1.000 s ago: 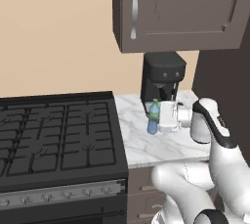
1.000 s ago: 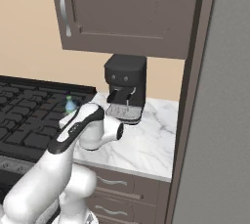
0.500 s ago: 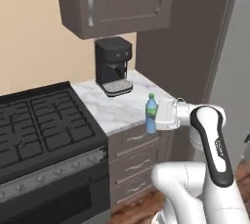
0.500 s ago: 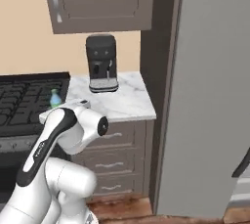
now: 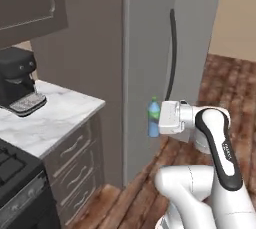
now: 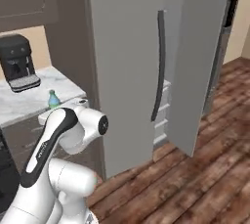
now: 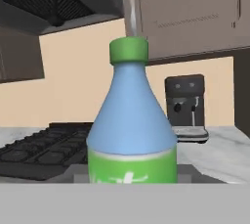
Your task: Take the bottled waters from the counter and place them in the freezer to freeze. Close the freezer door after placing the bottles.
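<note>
we are holding the blue bottle (image 5: 153, 118) upright in the air, our jaws pinching it tight. it is sitting off the surface (image 5: 47, 120), in front of the tall grey freezer (image 5: 150, 48). the freezer's door (image 6: 197, 56) is standing open, with white shelves (image 6: 163, 108) inside. farther back, a black coffee machine (image 5: 17, 80) is sitting on the marble surface.

White rounded arm (image 5: 215, 138), dark joints.

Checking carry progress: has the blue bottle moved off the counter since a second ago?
Yes. The blue bottle, held in the gripper, now hangs past the counter edge, in front of the freezer.
</note>
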Controlling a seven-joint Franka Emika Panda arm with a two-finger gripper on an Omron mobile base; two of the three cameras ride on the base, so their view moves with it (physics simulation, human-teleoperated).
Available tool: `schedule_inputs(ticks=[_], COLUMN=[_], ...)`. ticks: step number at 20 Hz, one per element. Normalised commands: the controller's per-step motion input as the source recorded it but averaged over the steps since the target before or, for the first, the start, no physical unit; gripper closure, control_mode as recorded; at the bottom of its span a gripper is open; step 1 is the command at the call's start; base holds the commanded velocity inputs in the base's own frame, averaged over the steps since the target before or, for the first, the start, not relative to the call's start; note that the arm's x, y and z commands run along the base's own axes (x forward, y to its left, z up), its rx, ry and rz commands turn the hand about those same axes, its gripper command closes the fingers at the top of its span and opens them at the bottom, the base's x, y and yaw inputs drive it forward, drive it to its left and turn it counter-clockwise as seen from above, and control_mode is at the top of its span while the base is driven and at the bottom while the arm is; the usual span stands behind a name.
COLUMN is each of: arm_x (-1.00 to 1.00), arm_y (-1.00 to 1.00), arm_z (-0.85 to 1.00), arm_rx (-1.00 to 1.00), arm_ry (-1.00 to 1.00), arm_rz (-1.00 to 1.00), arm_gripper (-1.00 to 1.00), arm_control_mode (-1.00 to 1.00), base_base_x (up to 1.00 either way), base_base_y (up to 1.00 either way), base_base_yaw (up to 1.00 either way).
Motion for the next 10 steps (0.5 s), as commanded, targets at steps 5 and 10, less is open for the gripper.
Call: schedule_inputs(ticks=[5, 10], arm_x=[0.0, 0.0], arm_y=[0.0, 0.0], arm_z=[0.0, 0.0], arm_rx=[0.0, 0.0], arm_ry=[0.0, 0.0], arm_rz=[0.0, 0.0], arm_gripper=[1.0, 1.0], arm_control_mode=[1.0, 1.0], base_base_x=[0.46, 1.0], base_base_y=[-0.77, -0.68], base_base_yaw=[-0.74, -0.2])
